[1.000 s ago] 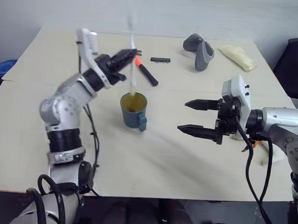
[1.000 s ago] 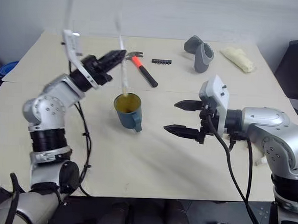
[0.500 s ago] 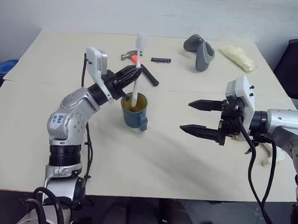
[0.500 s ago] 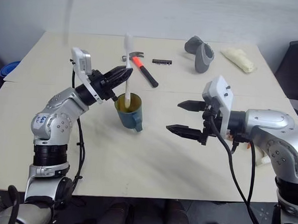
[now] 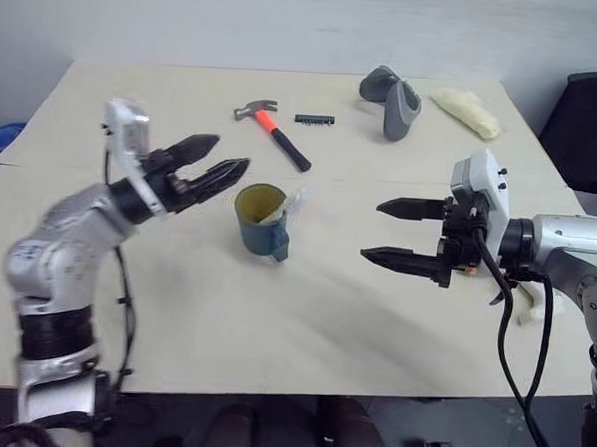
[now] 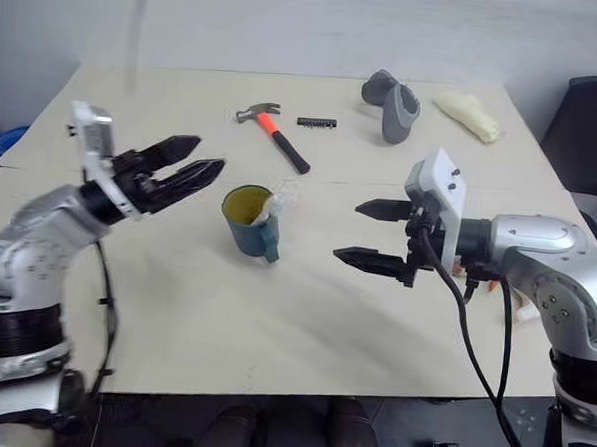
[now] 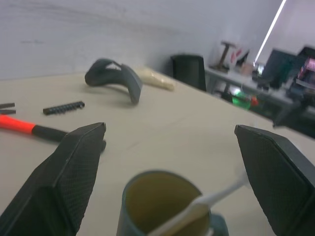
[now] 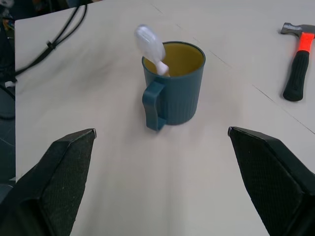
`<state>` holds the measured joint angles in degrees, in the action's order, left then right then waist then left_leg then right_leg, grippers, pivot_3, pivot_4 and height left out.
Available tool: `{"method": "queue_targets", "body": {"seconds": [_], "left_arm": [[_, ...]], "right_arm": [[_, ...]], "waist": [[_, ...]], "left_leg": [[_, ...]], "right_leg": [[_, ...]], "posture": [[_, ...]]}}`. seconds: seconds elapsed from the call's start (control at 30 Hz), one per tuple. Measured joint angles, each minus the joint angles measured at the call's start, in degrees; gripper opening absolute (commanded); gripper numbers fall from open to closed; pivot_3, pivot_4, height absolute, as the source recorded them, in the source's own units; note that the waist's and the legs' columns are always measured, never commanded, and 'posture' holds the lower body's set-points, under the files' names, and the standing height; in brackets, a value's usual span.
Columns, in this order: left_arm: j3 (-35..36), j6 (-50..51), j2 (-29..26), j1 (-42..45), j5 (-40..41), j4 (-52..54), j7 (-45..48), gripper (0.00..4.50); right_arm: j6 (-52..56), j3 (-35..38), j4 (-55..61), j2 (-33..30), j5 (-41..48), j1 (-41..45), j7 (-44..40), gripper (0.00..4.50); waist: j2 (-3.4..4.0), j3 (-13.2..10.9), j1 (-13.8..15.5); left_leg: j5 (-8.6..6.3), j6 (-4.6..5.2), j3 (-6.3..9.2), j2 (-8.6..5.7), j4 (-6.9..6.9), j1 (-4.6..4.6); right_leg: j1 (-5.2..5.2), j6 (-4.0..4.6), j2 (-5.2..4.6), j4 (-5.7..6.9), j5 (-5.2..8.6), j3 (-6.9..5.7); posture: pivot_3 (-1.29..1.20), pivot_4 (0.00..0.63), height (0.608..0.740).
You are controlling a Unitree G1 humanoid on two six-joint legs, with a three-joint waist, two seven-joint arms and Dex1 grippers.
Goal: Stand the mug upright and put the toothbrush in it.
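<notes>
The dark teal mug (image 5: 261, 222) stands upright in the middle of the table, handle toward the front. The white toothbrush (image 5: 292, 200) rests inside it, leaning over the rim to the right, head up; it also shows in the right wrist view, toothbrush (image 8: 150, 45) in mug (image 8: 173, 88). My left gripper (image 5: 230, 152) hovers open just left of the mug, empty, fingers pointing at it. My right gripper (image 5: 371, 228) hangs open and empty a hand's width right of the mug.
Behind the mug lie a hammer with an orange and black handle (image 5: 275, 132), a black bit strip (image 5: 314, 118), a grey handheld tool (image 5: 388, 100) and a pale yellow bundle (image 5: 467, 110). A black chair (image 5: 594, 129) stands past the table's right edge.
My left gripper opened, let go of the toothbrush and drew back to the left of the mug. The toothbrush dropped in and now leans right. The right arm stayed put.
</notes>
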<state>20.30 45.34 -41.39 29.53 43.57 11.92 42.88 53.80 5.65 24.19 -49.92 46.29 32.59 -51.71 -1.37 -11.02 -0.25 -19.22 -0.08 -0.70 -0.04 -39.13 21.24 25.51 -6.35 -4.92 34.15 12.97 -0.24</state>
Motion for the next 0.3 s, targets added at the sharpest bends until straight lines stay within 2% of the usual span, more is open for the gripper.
{"method": "queue_targets", "body": {"seconds": [0.03,0.07,0.13,0.2,0.3], "left_arm": [[0.8,0.3,-3.9,-1.6,0.1,0.6,3.1,4.45],[2.1,0.1,-11.7,-5.7,0.4,1.4,9.9,4.45],[5.3,-1.5,-21.5,-12.3,-0.6,1.4,20.2,4.45],[7.0,-4.8,-26.1,-16.1,-3.1,1.1,26.4,4.45],[7.7,-8.2,-27.8,-17.2,-5.5,-0.5,29.4,4.45]], "right_arm": [[-0.2,-0.2,-0.2,-0.2,-0.3,0.0,-0.5,4.5],[-0.9,-0.9,-0.5,-1.0,-0.7,-0.2,-1.7,4.5],[-2.2,-1.1,-2.1,-2.0,-2.0,-0.6,-3.5,4.5],[-3.6,-1.4,-3.2,-2.0,-2.9,-0.5,-4.7,4.5],[-5.2,-2.9,-4.7,-1.5,-3.8,0.6,-5.6,4.5]], "waist": [[0.0,0.0,-0.1],[-0.01,0.0,-0.3],[0.04,0.0,-0.2],[0.13,-0.1,0.2],[0.17,-0.1,0.6]], "left_leg": [[-0.01,0.0,-0.01,0.01,0.02,-0.01],[-0.03,-0.03,-0.06,0.1,0.06,0.02],[-0.08,0.01,-0.1,0.11,0.11,-0.04],[-0.09,0.01,-0.09,0.11,0.12,-0.04],[-0.07,-0.02,-0.05,0.13,0.11,-0.02]], "right_leg": [[0.01,0.03,0.01,0.0,0.02,0.0],[0.06,0.09,0.09,-0.06,0.05,0.0],[0.06,0.23,0.08,-0.16,0.13,-0.02],[0.05,0.57,0.03,-0.31,0.32,-0.04],[0.0,0.62,0.01,-0.29,0.35,-0.13]], "posture": [[0.0,0.15,0.74],[0.0,0.15,0.74],[0.0,0.15,0.74],[0.0,0.15,0.74],[0.0,0.15,0.74]]}}
